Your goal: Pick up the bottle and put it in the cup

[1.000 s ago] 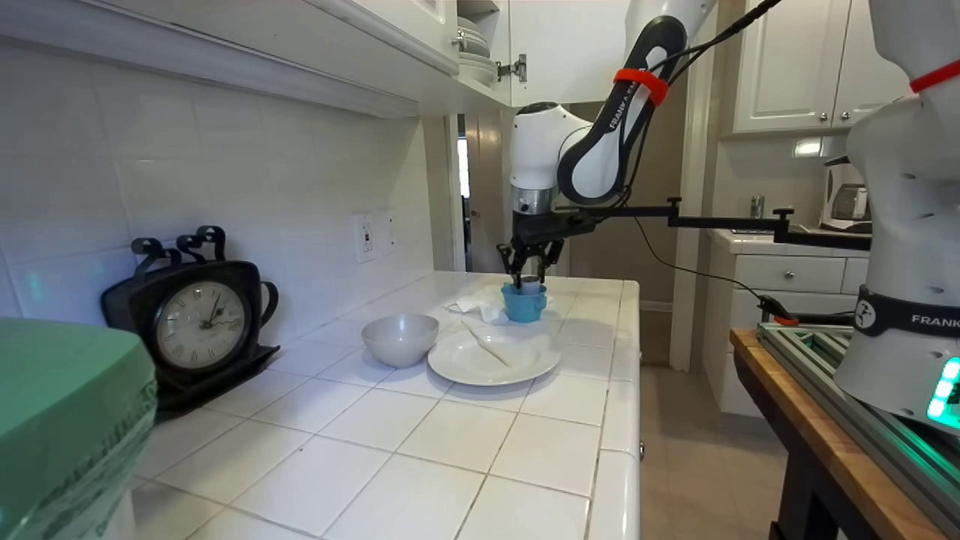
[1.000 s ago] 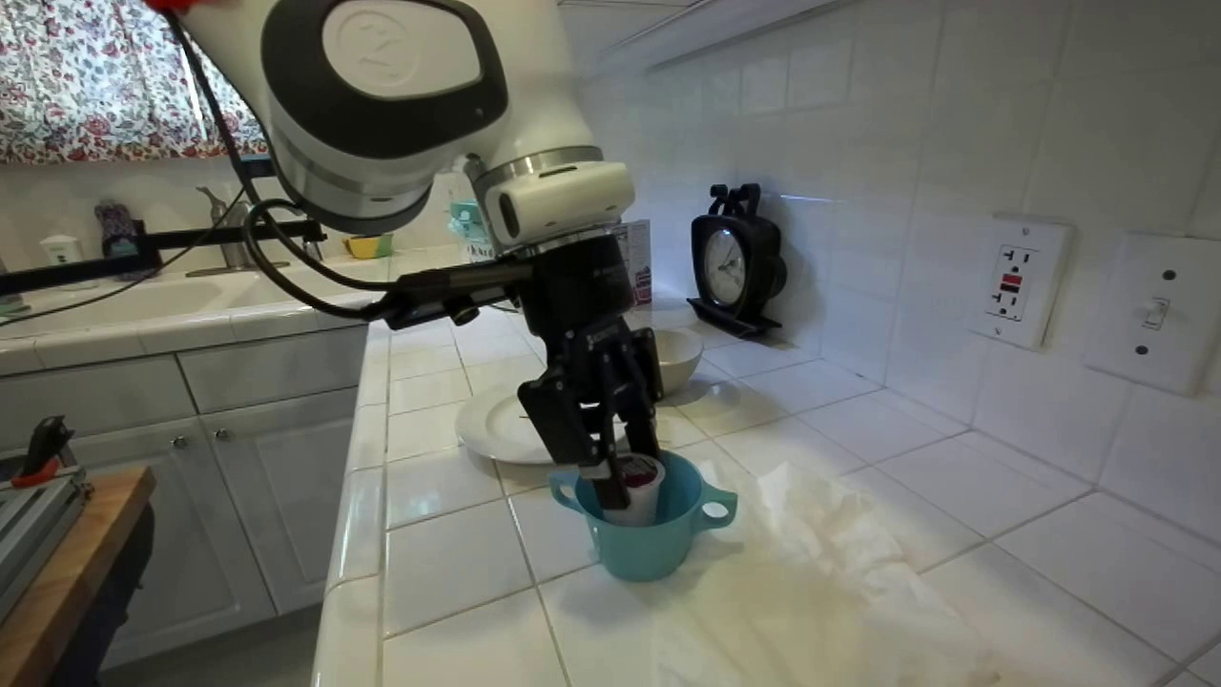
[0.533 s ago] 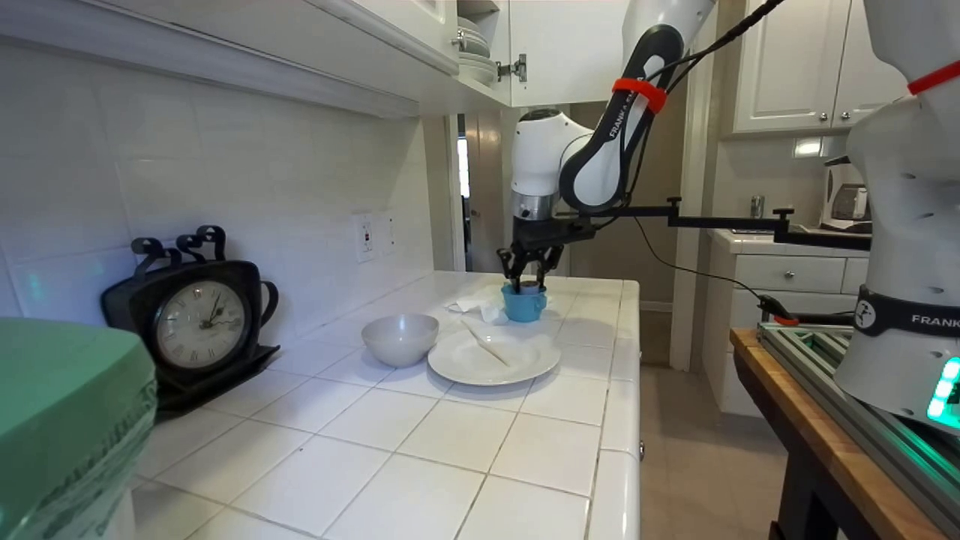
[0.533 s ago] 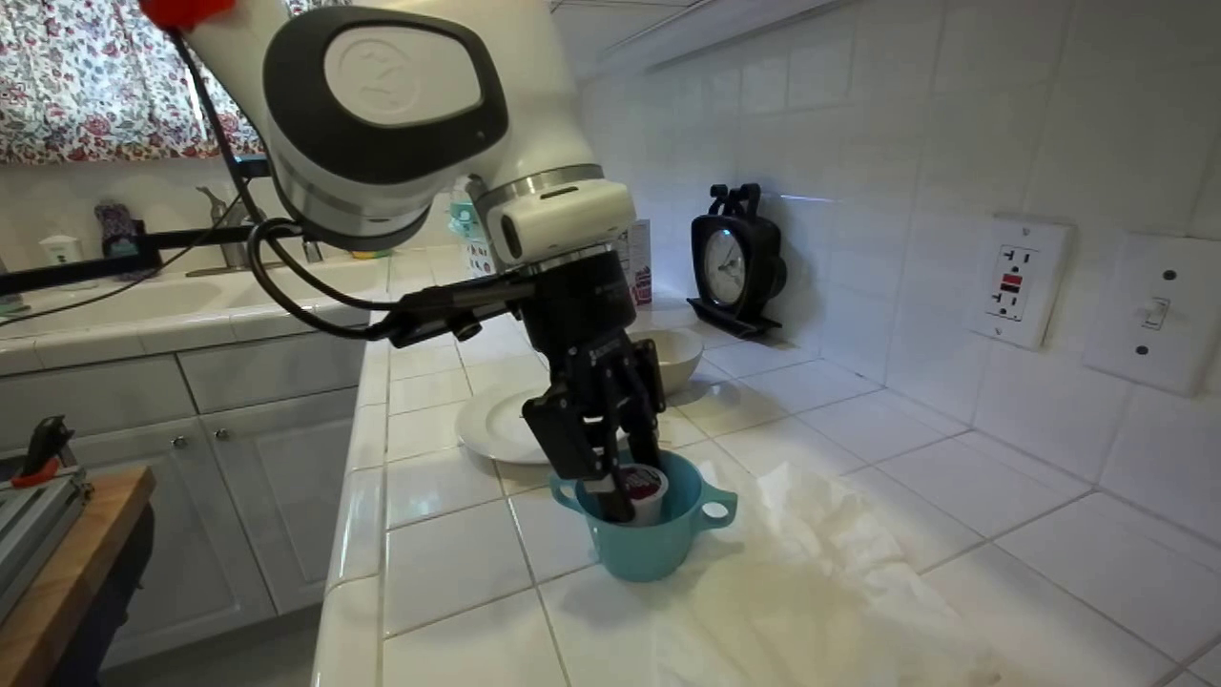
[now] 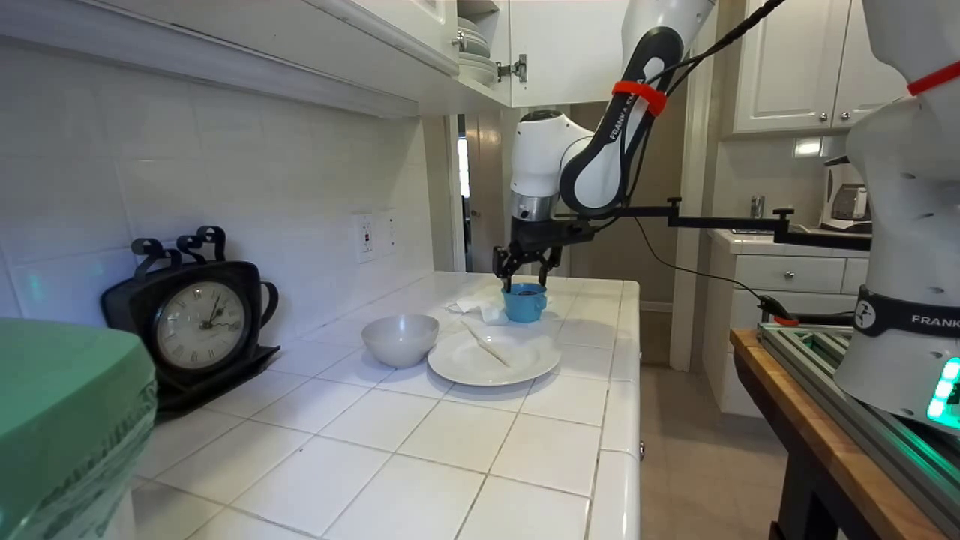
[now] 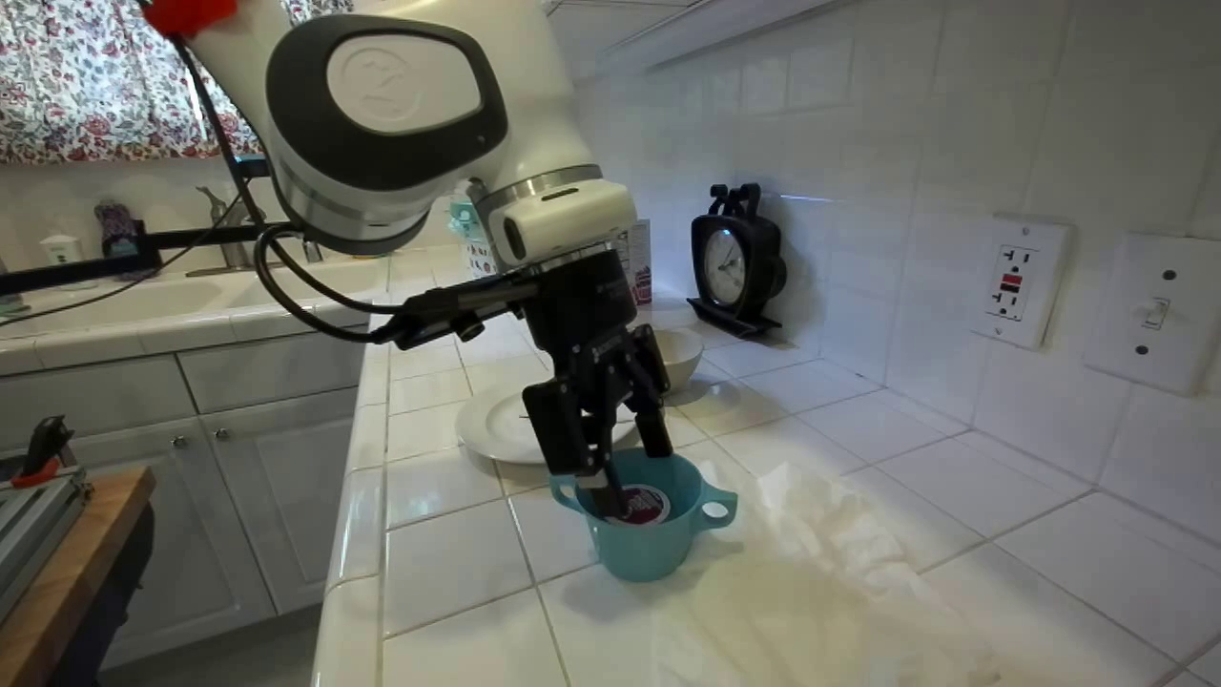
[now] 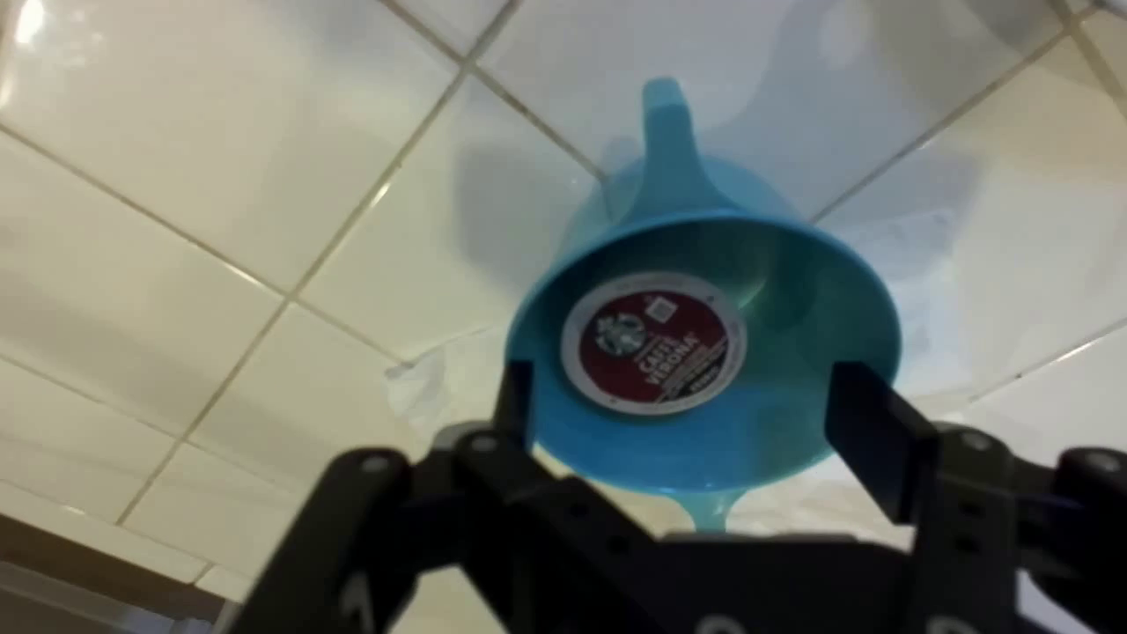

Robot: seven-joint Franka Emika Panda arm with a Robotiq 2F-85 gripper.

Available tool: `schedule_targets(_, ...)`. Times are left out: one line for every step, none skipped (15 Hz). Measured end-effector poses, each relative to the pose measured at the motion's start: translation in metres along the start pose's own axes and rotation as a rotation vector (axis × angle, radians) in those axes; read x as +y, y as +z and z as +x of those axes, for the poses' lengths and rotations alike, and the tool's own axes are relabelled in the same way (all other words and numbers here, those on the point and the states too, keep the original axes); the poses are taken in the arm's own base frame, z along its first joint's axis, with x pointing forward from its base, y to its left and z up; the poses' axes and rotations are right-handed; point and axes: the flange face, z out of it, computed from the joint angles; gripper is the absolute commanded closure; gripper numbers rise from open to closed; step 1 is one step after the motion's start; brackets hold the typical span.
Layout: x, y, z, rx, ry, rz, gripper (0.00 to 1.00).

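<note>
The small teal-blue cup (image 6: 649,555) with two handles stands upright on the tiled counter. Inside it, toward one side, rests a white coffee pod (image 7: 653,343) with a dark red printed lid facing up. My gripper (image 7: 685,387) stands open over the cup, its fingers spread well wider than the pod and touching nothing of it in the wrist view. In an exterior view, one finger (image 6: 609,496) dips inside the cup's rim beside the pod, and the other hangs near the far rim. The bottle is out of the wrist view.
A white plate (image 5: 457,367) with a pale utensil (image 5: 487,346) lies near the cup, beside a pale bowl (image 5: 400,341). Crumpled white paper (image 6: 830,544) spreads next to the cup. A black clock (image 5: 199,322) stands against the tiled wall. The counter's edge (image 5: 628,375) runs along one side.
The gripper was shut on the pod and moved down slightly into the cup. Now its fingers have spread apart, and the pod has dropped lower inside the cup.
</note>
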Motion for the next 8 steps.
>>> schedule_targets(-0.002,-0.003,0.000,0.003,-0.004,0.006,0.00)
schedule_targets(-0.005,-0.007,0.000,0.007,-0.009,0.013,0.00)
schedule_targets(-0.007,-0.013,0.000,0.012,-0.015,0.022,0.00)
schedule_targets(-0.010,-0.019,0.002,0.016,-0.021,0.030,0.00)
schedule_targets(-0.011,-0.027,0.003,0.020,-0.027,0.036,0.00)
schedule_targets(-0.012,-0.035,0.005,0.023,-0.033,0.039,0.00)
schedule_targets(-0.013,-0.042,0.006,0.026,-0.041,0.037,0.00)
schedule_targets(-0.013,-0.049,0.007,0.024,-0.050,0.029,0.00)
